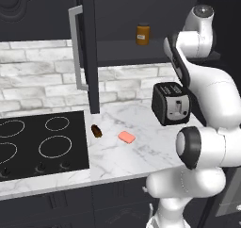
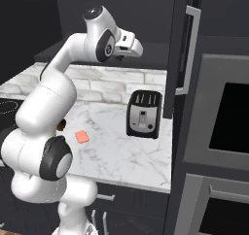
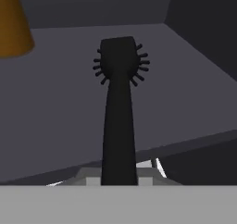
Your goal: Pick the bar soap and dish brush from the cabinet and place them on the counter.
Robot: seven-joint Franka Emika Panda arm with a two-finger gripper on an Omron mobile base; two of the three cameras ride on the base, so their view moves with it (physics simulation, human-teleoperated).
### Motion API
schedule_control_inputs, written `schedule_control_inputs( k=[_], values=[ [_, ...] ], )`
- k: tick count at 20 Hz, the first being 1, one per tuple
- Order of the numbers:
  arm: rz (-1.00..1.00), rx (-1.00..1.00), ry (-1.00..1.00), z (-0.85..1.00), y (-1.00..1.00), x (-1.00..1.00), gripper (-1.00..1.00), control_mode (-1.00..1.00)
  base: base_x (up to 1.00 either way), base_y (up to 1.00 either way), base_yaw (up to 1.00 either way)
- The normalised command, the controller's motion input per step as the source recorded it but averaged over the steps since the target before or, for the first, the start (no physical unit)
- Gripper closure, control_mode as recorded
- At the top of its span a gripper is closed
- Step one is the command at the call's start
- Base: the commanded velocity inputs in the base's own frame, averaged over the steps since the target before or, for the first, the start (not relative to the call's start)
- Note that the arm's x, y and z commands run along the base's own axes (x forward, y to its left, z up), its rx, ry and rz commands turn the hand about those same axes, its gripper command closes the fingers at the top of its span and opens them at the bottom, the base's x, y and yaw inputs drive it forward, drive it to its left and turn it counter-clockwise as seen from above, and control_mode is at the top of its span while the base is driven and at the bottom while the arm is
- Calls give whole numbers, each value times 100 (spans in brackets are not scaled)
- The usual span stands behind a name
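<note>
Pinched in the two-finger gripper [image 3: 119,179]: thin black dish brush [image 3: 119,102], short bristles ringing its head (handle nearest).

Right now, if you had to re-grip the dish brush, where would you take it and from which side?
Probably by the thin handle, where the gripper is already shut on the dish brush. It is straight and narrow; the bristly head flares wider. Come from the cabinet's open front, along the handle.
</note>
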Motion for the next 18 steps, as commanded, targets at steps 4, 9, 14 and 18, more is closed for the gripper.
schedule_control_inputs(
  k=[4, 9, 14, 18],
  values=[
    [0, -3, 6, 7, 1, -48, 100, -100, 0, 0, 0],
    [1, 0, 4, 0, 8, -57, 100, -100, 0, 0, 0],
    [3, 0, 1, 0, 12, -64, 100, -100, 0, 0, 0],
    [3, 0, 0, 0, 11, -67, 100, -100, 0, 0, 0]
  ],
)
